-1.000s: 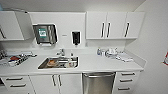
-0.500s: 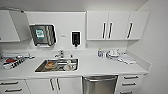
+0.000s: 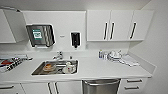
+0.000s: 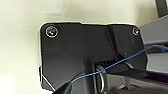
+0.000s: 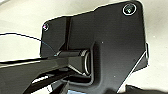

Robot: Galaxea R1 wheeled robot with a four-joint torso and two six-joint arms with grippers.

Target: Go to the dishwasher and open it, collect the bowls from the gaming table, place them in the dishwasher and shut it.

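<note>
Fingers of both arms: state cannot be told from the wrist views. Dishwasher (image 3: 100, 86), steel front, door shut, sits under the white desk (image 3: 110, 70), near edge, right of centre. Sink (image 3: 56, 67) set in the desk to its left, dishes inside. Soap dispenser (image 3: 75, 39) and paper towel dispenser (image 3: 40, 35) on the far wall. White cabinets (image 3: 117, 25) up right.

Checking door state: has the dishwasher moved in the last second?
No. Dishwasher still sits right of the sink, under the counter; any shift is the camera's.
</note>
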